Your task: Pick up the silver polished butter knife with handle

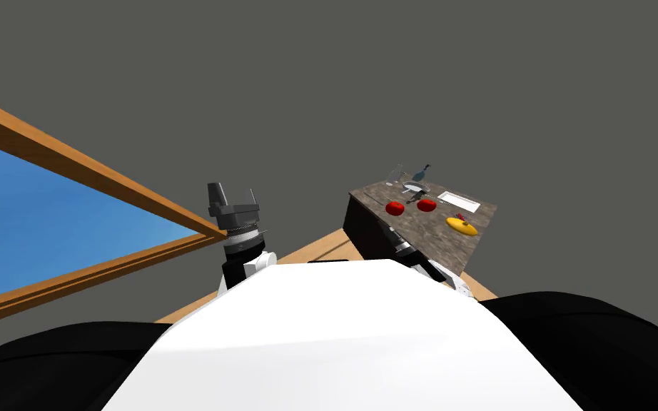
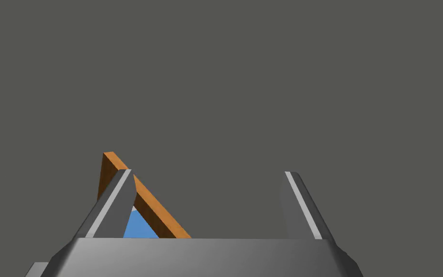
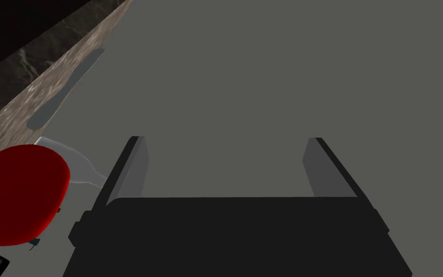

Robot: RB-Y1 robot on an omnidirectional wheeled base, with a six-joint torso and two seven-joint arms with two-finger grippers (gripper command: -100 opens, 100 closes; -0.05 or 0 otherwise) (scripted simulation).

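You have the right gripper (image 3: 225, 139) fully spread, its two fingers standing wide apart with nothing between them and nothing in its hold. In the head view the right arm reaches to the near edge of a table (image 1: 443, 248) with a marbled brown top and dark sides.

The butter knife (image 3: 67, 91) shows as a flat grey piece with a rounded end, lying flat on the marbled top. It sits off to one side of the right gripper, beyond the near red fruit (image 3: 18, 192), and is well apart from both fingers. A pale glassy piece (image 3: 74, 166) sits between that fruit and the closer finger. Whether it touches either cannot be told.

From the head view, you can note the table's other contents:
- two red fruits (image 1: 395, 208) side by side near the middle
- a yellow item (image 1: 462, 225) toward the near right corner
- a white tray (image 1: 459, 201) behind the yellow item
- several small pieces at the far end, too small to identify

The left gripper (image 1: 235, 191) is raised upright to the left of the table, well away from it. Its fingers (image 2: 119, 202) are likewise spread to full width and empty.
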